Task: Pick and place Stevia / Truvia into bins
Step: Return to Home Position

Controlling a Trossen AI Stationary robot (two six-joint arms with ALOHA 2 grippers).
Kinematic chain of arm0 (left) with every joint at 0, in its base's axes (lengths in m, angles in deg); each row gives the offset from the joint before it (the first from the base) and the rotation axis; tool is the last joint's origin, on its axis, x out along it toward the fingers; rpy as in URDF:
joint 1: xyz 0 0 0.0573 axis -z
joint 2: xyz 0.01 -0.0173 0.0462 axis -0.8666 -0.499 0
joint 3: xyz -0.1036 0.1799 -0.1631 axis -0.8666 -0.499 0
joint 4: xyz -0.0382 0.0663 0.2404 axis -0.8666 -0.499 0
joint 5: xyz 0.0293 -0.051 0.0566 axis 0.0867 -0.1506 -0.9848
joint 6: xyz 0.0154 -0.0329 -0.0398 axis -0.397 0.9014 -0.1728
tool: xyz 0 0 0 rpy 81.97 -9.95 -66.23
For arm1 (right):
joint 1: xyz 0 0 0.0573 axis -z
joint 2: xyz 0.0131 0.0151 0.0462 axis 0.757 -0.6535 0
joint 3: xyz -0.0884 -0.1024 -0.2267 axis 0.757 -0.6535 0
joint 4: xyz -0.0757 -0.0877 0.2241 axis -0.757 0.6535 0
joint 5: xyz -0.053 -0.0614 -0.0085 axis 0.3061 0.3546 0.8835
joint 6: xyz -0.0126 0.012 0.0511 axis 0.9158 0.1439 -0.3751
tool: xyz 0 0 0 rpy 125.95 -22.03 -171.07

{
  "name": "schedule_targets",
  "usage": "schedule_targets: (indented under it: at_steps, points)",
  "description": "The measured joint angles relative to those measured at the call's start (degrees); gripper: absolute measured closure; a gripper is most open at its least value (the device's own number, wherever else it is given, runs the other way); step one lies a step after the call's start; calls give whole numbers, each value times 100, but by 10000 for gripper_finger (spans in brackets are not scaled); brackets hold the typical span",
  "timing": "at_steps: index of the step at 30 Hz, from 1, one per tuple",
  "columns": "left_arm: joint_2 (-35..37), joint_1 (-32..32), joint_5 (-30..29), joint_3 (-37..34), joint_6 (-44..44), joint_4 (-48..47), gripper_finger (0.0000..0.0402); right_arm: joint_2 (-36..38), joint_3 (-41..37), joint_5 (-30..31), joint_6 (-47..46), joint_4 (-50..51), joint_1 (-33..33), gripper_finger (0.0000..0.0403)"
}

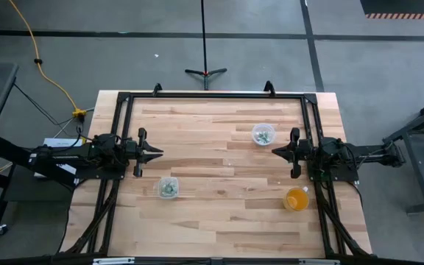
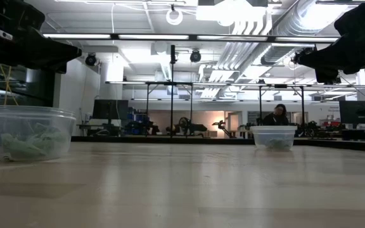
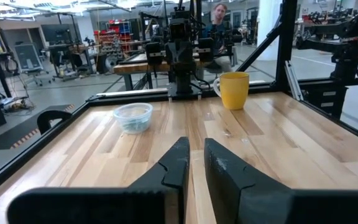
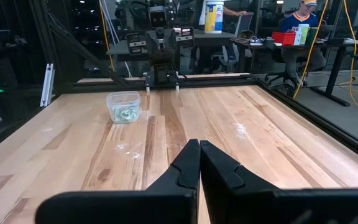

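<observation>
Both arms hover above the worktop (image 1: 212,213): left gripper (image 1: 156,154) narrowly parted, right gripper (image 1: 277,152) closed, both empty; packets (image 1: 168,189) fill two cups (image 1: 263,133).

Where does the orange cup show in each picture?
High view: orange cup, lower right of the picture.
Low view: not in it.
Left wrist view: far across the table.
Right wrist view: not in it.
Shared landmark: the clear cup near it, in both those views.

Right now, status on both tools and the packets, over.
Left tool slightly open, empty. Right tool shut, empty. Packets in both clear cups. Orange cup by right arm; nothing blocking.
</observation>
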Motion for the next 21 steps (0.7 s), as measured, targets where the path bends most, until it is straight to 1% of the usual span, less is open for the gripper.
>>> schedule_targets:
  at_steps: [11,21]
  points:
    - [0,-1,1,0,0,0,317,0,0,-1,0,0,0,396]
    - [0,0,2,0,-2,0,316,0,2,-1,0,0,0,402]
